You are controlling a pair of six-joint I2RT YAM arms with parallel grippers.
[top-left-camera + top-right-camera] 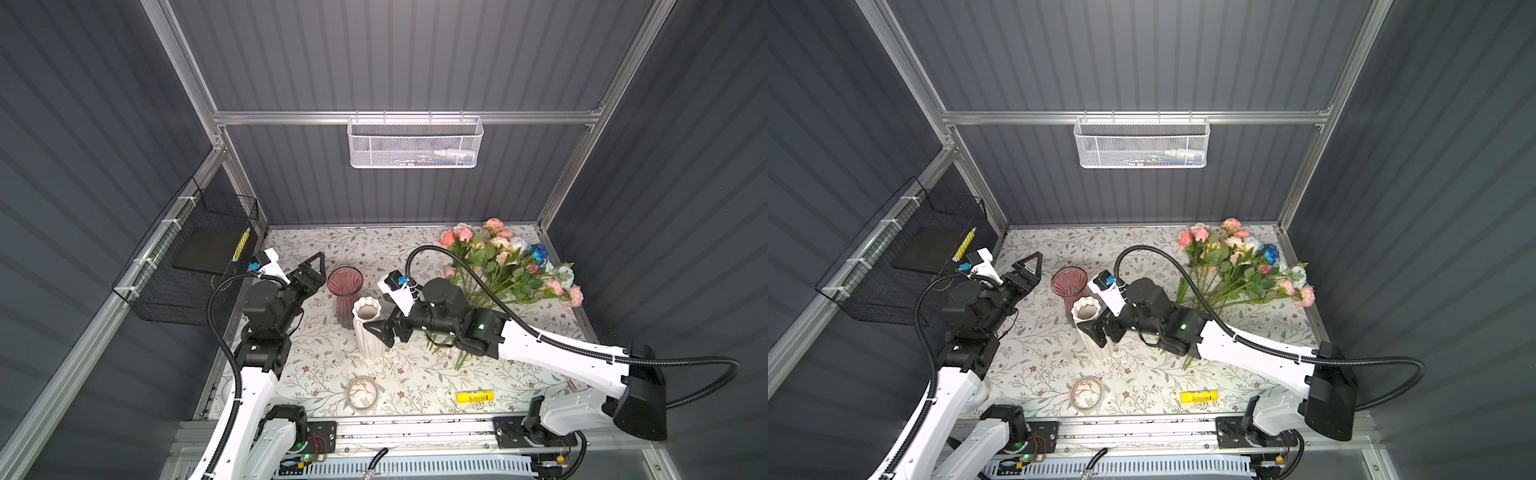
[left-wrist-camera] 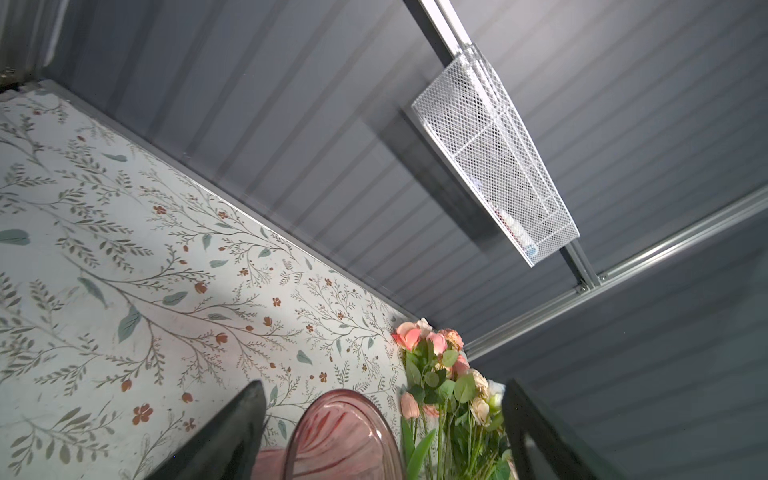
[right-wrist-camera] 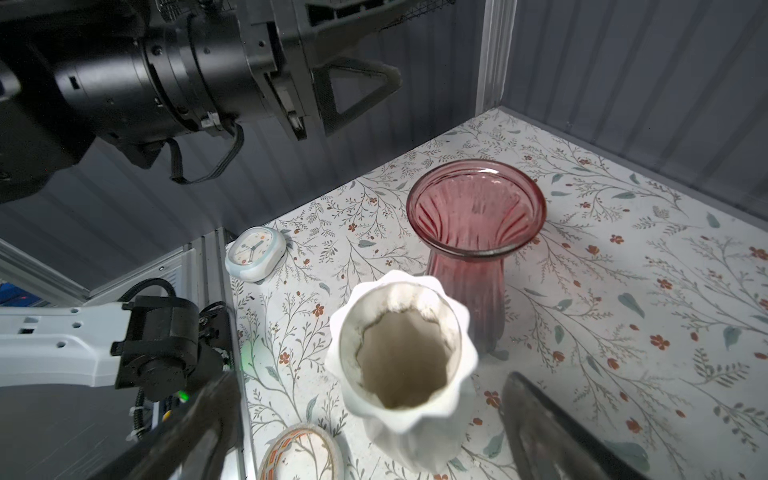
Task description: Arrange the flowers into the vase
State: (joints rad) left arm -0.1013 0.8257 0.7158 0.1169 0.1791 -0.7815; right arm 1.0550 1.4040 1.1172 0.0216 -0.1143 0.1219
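While both arms reach in from the 6 o'clock edge, the worktop (image 1: 332, 365) lies under a pale cover printed with leafy sprigs and small rust-red blooms. Dark grey ribbed walls in an aluminium frame close it in on three sides. A white mesh basket (image 1: 415, 143) hangs from the rear rail at 12 o'clock. A black wire basket (image 1: 187, 257) is strapped to the wall at 9 o'clock.

Near the centre a pink glass vase (image 1: 345, 282) stands upright, and a white ribbed vase (image 1: 368, 328) stands just beside it toward 5 o'clock. Both are empty. A tape roll (image 1: 362, 392) lies at 6 o'clock, a yellow stick (image 1: 475, 397) at 5 o'clock, and a small clock (image 3: 255, 253) near 7 o'clock.

The flowers (image 1: 511, 262) lie in a loose bundle on the worktop at about 2 o'clock. Their heads fan toward the far corner in pink, peach, cream and pale blue, with one deep blue rose (image 1: 539, 251) among them. The green stems and leaves converge toward the centre and pass under the right arm.

The left jaws are spread and grasp nothing, raised at the pink vase's 9 o'clock side. The right jaws gape wide at the white ribbed vase's 4 o'clock side. The vase shows between their fingers, unclamped, and I cannot tell whether a finger touches it.
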